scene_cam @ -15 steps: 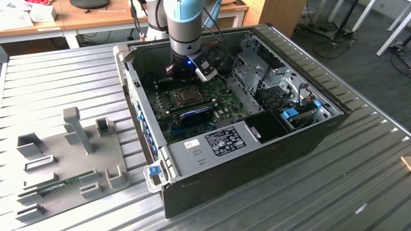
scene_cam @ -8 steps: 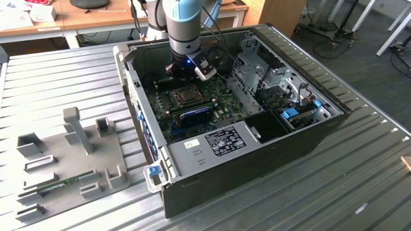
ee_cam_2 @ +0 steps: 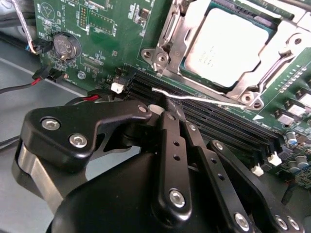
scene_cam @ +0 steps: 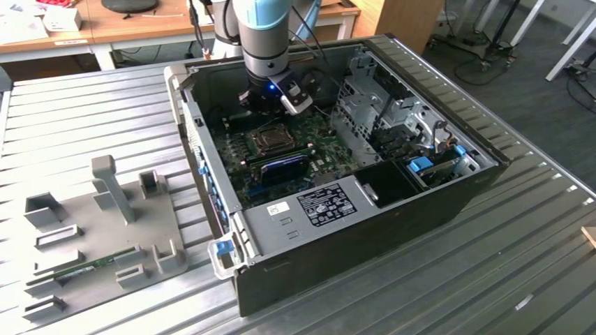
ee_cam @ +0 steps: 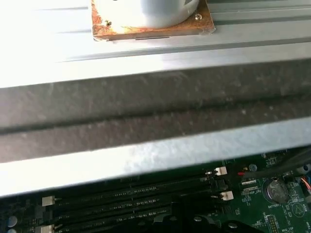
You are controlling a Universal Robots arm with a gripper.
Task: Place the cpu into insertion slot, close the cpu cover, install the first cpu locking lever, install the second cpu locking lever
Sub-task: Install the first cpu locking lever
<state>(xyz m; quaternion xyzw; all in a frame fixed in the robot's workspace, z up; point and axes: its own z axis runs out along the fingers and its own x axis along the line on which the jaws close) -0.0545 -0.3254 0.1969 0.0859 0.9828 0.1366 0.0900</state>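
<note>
**Gripper clenched at the locking lever; cpu seated under the closed cpu cover.**
My fingertips are drawn together against the thin wire lever, between the insertion slot and the memory slots. I cannot tell if they are pinching or pressing. My judgement is that the lever is light, springy and slick, best taken near its free end, and that the cpu is fragile. My arm drops steeply into the open case, wrist just beyond the slot.

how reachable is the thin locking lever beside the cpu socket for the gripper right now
Probably yes: in the second wrist view the gripper sits right by the locking lever, which runs over the memory slots, with nothing between them.
</note>
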